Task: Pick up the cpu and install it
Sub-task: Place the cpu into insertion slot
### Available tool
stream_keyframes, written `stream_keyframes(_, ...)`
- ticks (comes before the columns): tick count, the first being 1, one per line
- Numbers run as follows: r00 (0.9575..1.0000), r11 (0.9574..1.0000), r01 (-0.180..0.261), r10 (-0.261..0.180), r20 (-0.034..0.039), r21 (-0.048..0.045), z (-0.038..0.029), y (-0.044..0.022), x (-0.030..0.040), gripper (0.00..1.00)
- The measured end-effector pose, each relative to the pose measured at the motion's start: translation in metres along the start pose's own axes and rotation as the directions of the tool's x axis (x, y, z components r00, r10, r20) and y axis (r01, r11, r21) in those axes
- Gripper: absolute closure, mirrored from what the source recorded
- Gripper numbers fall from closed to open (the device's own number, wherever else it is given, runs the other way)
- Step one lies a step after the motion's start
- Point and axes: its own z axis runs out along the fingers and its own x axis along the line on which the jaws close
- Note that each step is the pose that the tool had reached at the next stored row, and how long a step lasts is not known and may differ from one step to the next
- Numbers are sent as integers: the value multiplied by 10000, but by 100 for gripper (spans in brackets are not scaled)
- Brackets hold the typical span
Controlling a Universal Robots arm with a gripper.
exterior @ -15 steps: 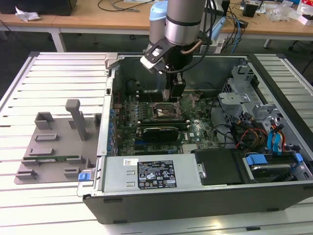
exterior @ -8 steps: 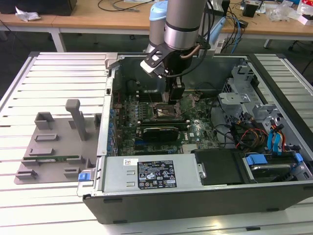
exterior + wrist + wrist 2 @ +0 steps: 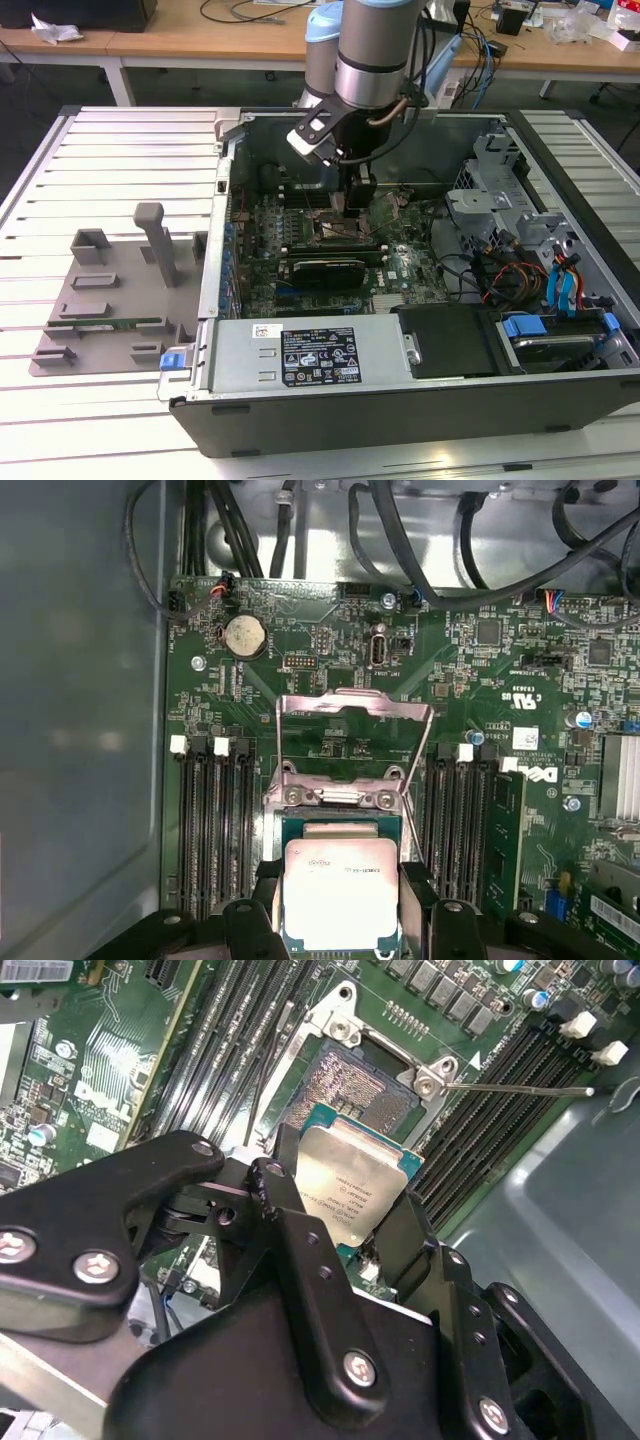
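The cpu (image 3: pixel 352 1182), a flat square chip with a pale silvery top, is clamped between my black fingers (image 3: pixel 283 1195) and sits partly over the open socket (image 3: pixel 352 1080) on the green motherboard. In the first wrist view the cpu (image 3: pixel 340 892) hangs over the socket's near part, and the metal socket frame (image 3: pixel 352 712) is flipped up behind it. My gripper (image 3: pixel 343 207) reaches down into the middle of the open computer case (image 3: pixel 330 410) in the exterior view. It is shut on the cpu.
Black memory slots (image 3: pixel 212 825) flank the socket on both sides, and a thin metal latch lever (image 3: pixel 520 1088) sticks out beside it. Cables (image 3: pixel 420 540) run along the case wall. A grey fixture (image 3: pixel 110 290) lies on the slatted table at the exterior view's left.
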Motion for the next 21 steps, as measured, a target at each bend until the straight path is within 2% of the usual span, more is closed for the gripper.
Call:
stream_keyframes(5,10000,10000,-2,2,2,-1,61,-1,0,45)
stream_keyframes(6,10000,10000,-1,1,18,1,78,-18,1,45)
stream_keyframes(8,10000,10000,-15,15,84,4,111,-67,3,45)
stream_keyframes(9,9998,10000,-88,88,154,7,132,-80,3,45)
stream_keyframes(12,9992,9994,-340,340,230,10,164,-83,3,45)
stream_keyframes(16,9990,9992,-391,391,232,9,233,-95,4,45)
stream_keyframes(19,9989,9992,-400,400,232,9,335,-97,4,45)
stream_keyframes(21,9989,9992,-404,404,231,9,370,-97,4,45)
